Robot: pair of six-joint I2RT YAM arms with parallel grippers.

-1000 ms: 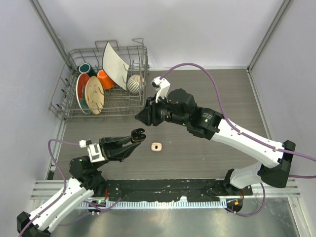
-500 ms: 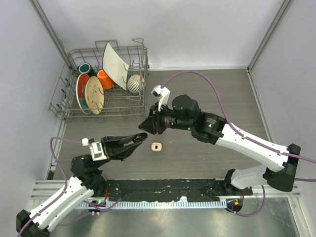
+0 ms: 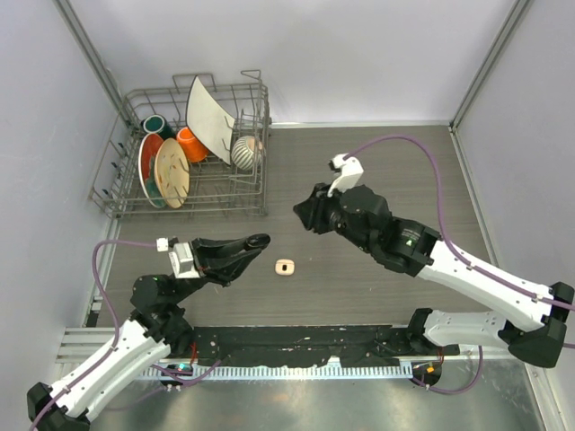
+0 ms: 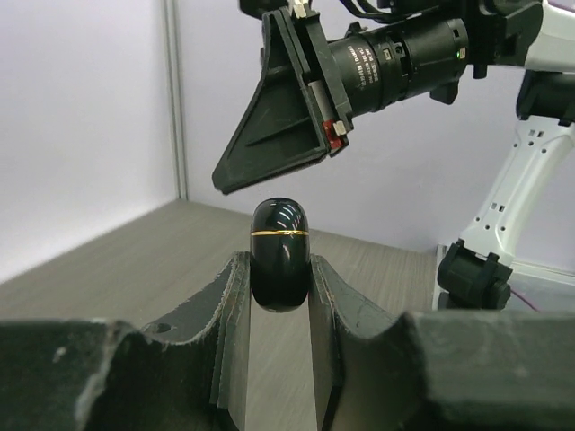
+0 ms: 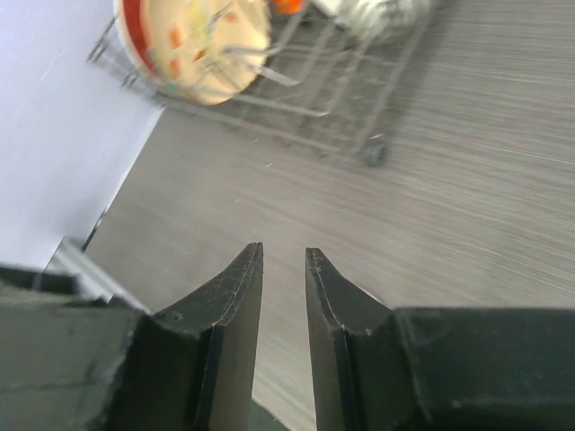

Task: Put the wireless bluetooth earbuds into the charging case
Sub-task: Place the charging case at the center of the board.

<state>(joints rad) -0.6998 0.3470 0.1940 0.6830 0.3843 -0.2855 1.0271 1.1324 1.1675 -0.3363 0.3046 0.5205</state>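
Note:
My left gripper (image 4: 279, 269) (image 3: 258, 241) is shut on a glossy black charging case (image 4: 279, 254) with a thin gold seam, which stands upright between the fingers with its lid closed. A second, cream charging case (image 3: 285, 267) lies on the table just right of the left gripper's tip. My right gripper (image 5: 284, 256) (image 3: 299, 212) hovers above the table, up and to the right of both cases. Its jaws stand a narrow slit apart with nothing between them. In the left wrist view its fingers (image 4: 278, 117) hang above the black case. No earbuds show in any view.
A wire dish rack (image 3: 189, 157) with plates, cups and a white board stands at the back left; its corner (image 5: 296, 99) shows in the right wrist view. The wooden table (image 3: 386, 162) ends at grey walls on three sides.
The right arm has drawn back to the right, away from the left gripper and the rack. The left gripper has shifted slightly, the black case still in it.

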